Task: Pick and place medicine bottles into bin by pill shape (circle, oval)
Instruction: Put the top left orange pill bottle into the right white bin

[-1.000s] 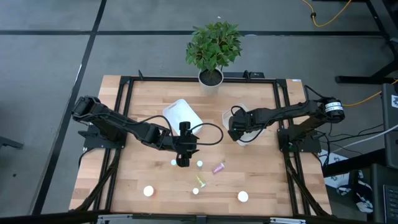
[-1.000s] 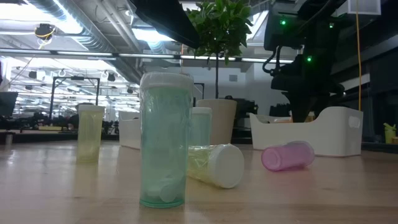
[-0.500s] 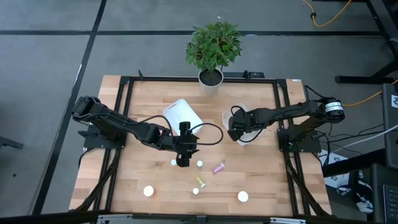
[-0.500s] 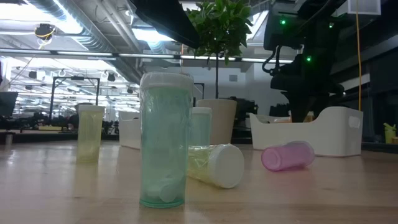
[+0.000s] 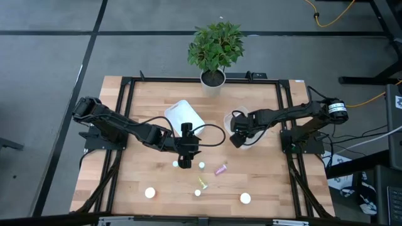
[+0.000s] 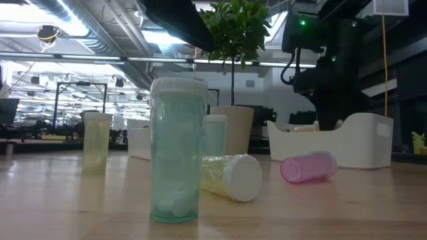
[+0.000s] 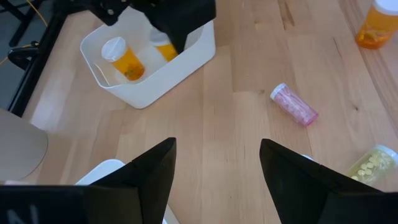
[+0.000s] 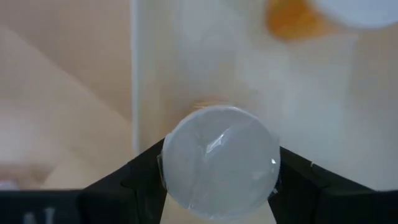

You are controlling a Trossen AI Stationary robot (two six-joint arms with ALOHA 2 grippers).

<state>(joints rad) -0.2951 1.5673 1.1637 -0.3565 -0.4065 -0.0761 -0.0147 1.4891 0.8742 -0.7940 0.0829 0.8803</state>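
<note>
My right gripper (image 5: 236, 139) is shut on a bottle whose round white cap (image 8: 219, 162) faces the wrist camera; its body is hidden. It hangs at the left rim of the right white bin (image 5: 251, 120), which holds orange bottles (image 7: 126, 59). My left gripper (image 5: 184, 162) is open and empty above the table's middle, between two upright white-capped bottles (image 5: 175, 164) (image 5: 202, 165). A pink bottle (image 5: 221, 168) and a yellow-green one (image 5: 201, 182) lie on their sides. A teal bottle (image 6: 175, 150) stands upright. My right gripper pinches the bottle between its two fingers (image 8: 140, 174), one on each side just below the white cap. The bottle is held low, at the bin's rim (image 8: 134, 74). The cap hides the body and how far back it reaches.
A second white bin (image 5: 184, 116) stands left of the first. A potted plant (image 5: 215, 53) stands at the far edge. More white-capped bottles stand near the near edge (image 5: 149, 193) (image 5: 197, 193) (image 5: 245, 198). Black frame rails run along the table's sides.
My right gripper has shifted slightly toward the table's near edge at the bin's rim, keeping the bottle.
</note>
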